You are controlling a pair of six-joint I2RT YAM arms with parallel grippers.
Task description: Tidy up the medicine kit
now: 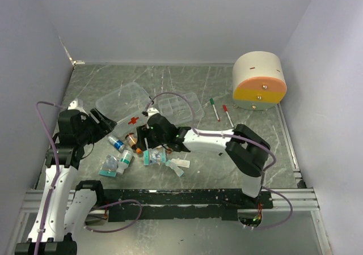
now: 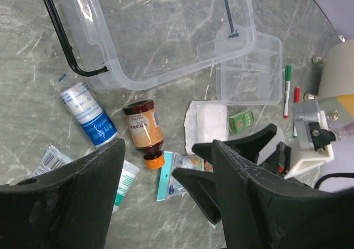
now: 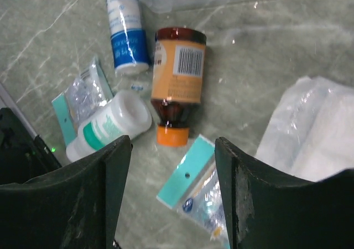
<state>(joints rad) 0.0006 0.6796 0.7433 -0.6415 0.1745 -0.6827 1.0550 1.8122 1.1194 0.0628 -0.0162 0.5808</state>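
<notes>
Our left gripper (image 2: 166,205) hangs with its fingers spread wide and nothing between them, looking down on the clear box (image 2: 119,77), which holds nothing yet. Below the box the supplies lie loose on the table (image 1: 187,79): a blue-and-white roll (image 3: 127,33), a white-and-green bottle (image 3: 110,127) and an amber bottle (image 3: 180,74) with an orange cap, all on their sides, then a teal-edged packet (image 3: 188,174) and a gauze pad (image 3: 310,127). Our right gripper (image 3: 171,193) hovers over this heap, fingers apart and empty, with the amber bottle's cap and the packet showing between them. We judge we are at the start of a pick. The next move calls for lowering, squaring the fingers across one item only, closing, then carrying it up to the box. Further right lie a small clear tray (image 1: 181,103), a green-capped pen (image 1: 215,110), a red-capped pen (image 1: 228,115) and a small round-topped chest of drawers. We cannot read the labels, nor tell whether the tray is a lid or an insert. The black fingers cut off the nearest packets, and from above the right wrist hides what lies under it.
</notes>
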